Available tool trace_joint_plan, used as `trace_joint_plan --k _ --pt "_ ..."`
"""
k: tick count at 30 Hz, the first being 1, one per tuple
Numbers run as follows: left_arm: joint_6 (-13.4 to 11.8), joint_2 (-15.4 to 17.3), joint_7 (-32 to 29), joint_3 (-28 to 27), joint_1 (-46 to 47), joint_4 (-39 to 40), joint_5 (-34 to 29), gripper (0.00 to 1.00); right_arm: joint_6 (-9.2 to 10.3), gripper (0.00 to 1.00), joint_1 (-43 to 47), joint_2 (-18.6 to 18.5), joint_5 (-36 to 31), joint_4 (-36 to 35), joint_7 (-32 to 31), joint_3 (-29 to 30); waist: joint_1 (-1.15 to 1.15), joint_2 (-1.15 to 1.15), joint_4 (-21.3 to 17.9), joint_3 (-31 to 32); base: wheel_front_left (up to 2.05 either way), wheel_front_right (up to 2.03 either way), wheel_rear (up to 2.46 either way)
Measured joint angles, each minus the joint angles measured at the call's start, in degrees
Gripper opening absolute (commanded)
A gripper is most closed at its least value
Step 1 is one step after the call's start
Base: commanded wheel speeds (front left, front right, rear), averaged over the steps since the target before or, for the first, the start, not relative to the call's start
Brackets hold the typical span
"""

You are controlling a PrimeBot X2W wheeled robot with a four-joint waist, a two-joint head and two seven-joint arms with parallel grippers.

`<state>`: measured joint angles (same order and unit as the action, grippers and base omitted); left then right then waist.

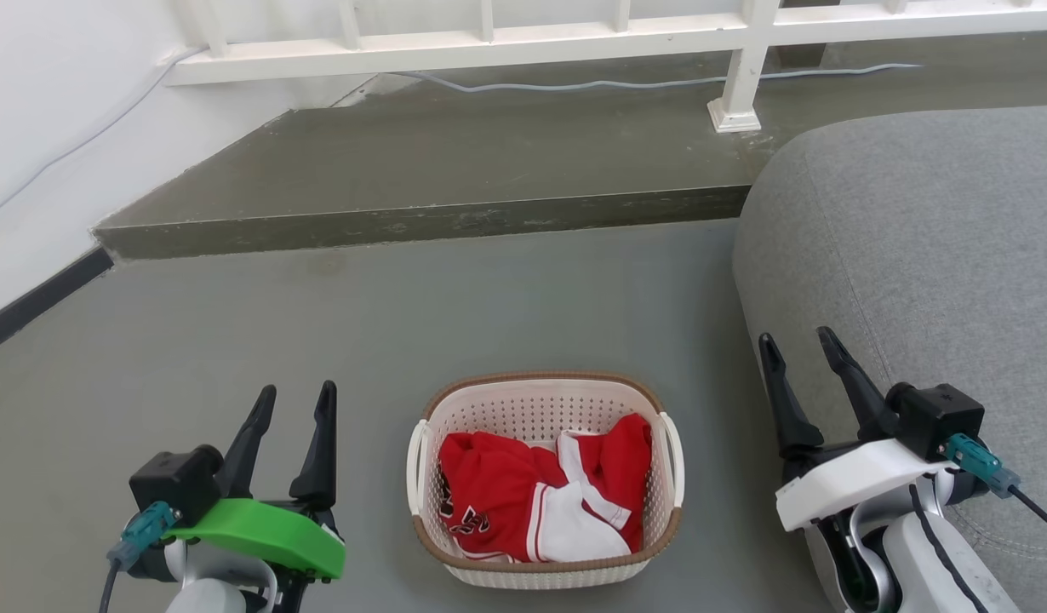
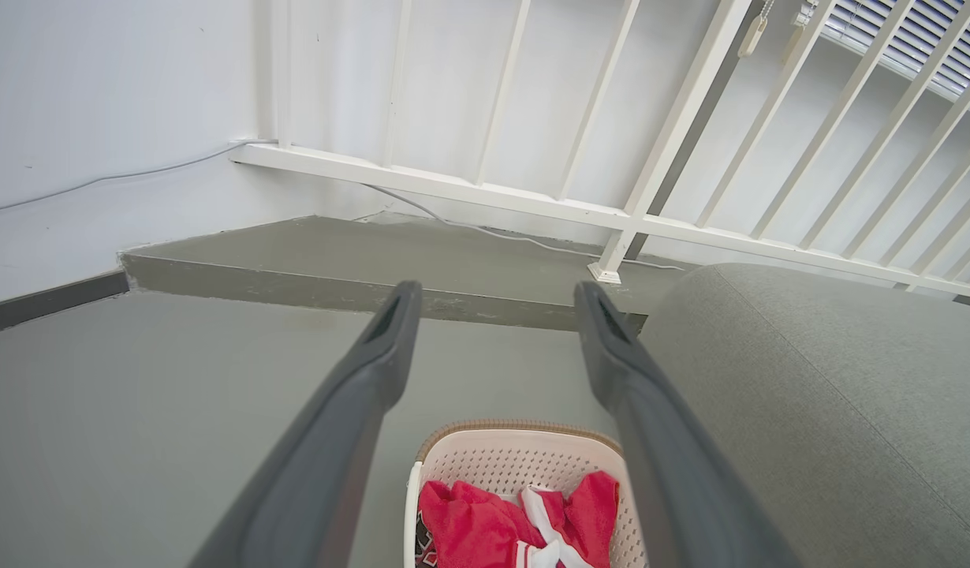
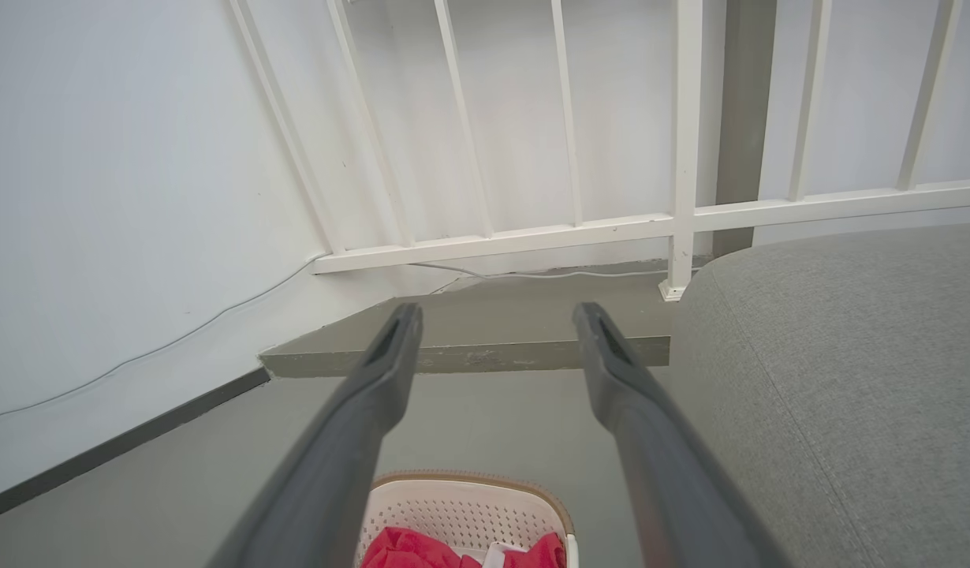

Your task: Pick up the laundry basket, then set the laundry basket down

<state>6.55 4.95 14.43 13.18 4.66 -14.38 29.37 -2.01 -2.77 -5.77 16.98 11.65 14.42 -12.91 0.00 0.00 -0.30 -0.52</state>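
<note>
While we look down from the head, the grey floor (image 1: 234, 323) spreads widest before us. On our right a grey sofa (image 1: 932, 238) bulges in with a rounded edge. Beyond both lies a low raised step (image 1: 455, 162) of the same grey as the floor, and the sofa's far end reaches its front. Along the back of the step runs a white railing (image 1: 745, 77), one post footed on the step, with a white wall (image 1: 47, 102) on the left.

The basket (image 1: 540, 413) stands upright on the floor, near us and between our two arms, just left of the sofa and apart from it. Its brown rim band and both white side handles are free. Inside lie crumpled red and white clothes (image 1: 506, 494), below the rim.

Our left gripper (image 1: 297, 388) hovers to the basket's left, its fingers apart and holding nothing, tips pointing away from us. Our right gripper (image 1: 796, 335) hangs to the basket's right, in front of the sofa, fingers likewise apart and empty. Neither touches the basket.

A thin pale cable (image 1: 574, 83) trails across the step under the railing.
</note>
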Motion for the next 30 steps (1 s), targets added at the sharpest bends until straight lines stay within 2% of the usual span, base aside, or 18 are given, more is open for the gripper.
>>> trace_joint_plan --k 5,6,11,17,30 --pt "0.01 -0.05 0.0 -0.23 -0.09 0.11 -0.85 1.0 -0.16 1.0 0.13 0.23 -0.35 -0.12 0.0 0.37 0.0 0.0 -0.03 0.01 0.0 0.0 0.0" --pt "-0.01 -0.09 0.0 -0.18 -0.13 -0.05 -0.87 0.0 -0.38 0.0 0.21 0.26 -0.4 0.08 -0.01 0.4 0.0 0.0 -0.03 0.02 0.0 0.0 0.0" --pt "-0.01 -0.86 -0.16 0.29 -1.89 -2.87 -0.86 0.0 -0.42 0.0 2.7 0.82 -0.31 2.86 -0.11 -0.09 0.0 0.0 -0.04 0.02 0.0 0.0 0.0" --pt "-0.01 -0.88 -0.79 -0.18 -2.24 -3.02 1.45 0.0 -0.45 0.0 3.21 0.96 1.62 2.94 -0.35 0.26 0.0 0.0 -0.04 0.04 0.0 0.0 0.0" --pt "-0.01 -1.03 -3.09 -1.92 -2.24 -2.97 9.07 0.0 -0.68 0.0 3.2 1.31 11.4 2.87 -2.21 2.13 0.0 0.0 0.0 0.08 0.0 0.0 0.0"
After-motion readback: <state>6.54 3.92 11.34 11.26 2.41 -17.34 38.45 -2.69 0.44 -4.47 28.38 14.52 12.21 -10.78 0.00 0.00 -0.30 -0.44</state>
